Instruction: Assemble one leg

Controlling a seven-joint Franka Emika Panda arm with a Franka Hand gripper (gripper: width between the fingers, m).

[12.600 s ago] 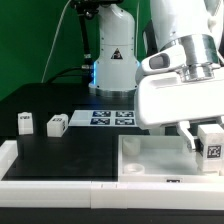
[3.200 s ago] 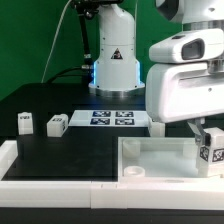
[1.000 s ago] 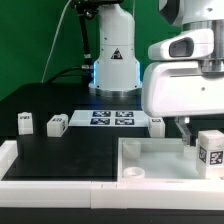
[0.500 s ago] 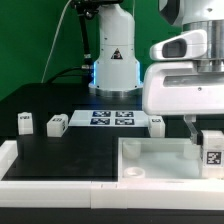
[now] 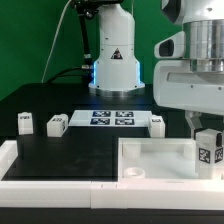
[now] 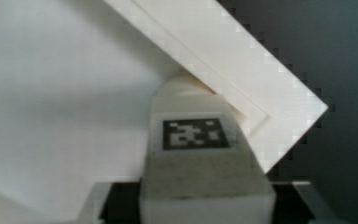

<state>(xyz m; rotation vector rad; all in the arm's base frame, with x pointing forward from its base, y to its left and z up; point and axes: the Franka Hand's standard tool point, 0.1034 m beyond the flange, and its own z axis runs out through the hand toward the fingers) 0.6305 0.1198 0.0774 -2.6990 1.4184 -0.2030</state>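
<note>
While the leg (image 5: 208, 151) stands upright at the tabletop's (image 5: 150, 160) corner on the exterior view's right, with its tag facing the camera, the gripper (image 5: 203, 133) holds it from above, its fingers closed against the leg's sides; the wrist view shows the leg (image 6: 201, 150) with its tip at the corner of the tabletop (image 6: 60, 100). The tray's sunken middle lies open from above. Beyond it, two more legs (image 5: 25, 122) (image 5: 56, 124) stand near each other on the black table (image 5: 60, 150), and the marker board (image 5: 108, 119) lies behind with another leg (image 5: 157, 124) beside it.
</note>
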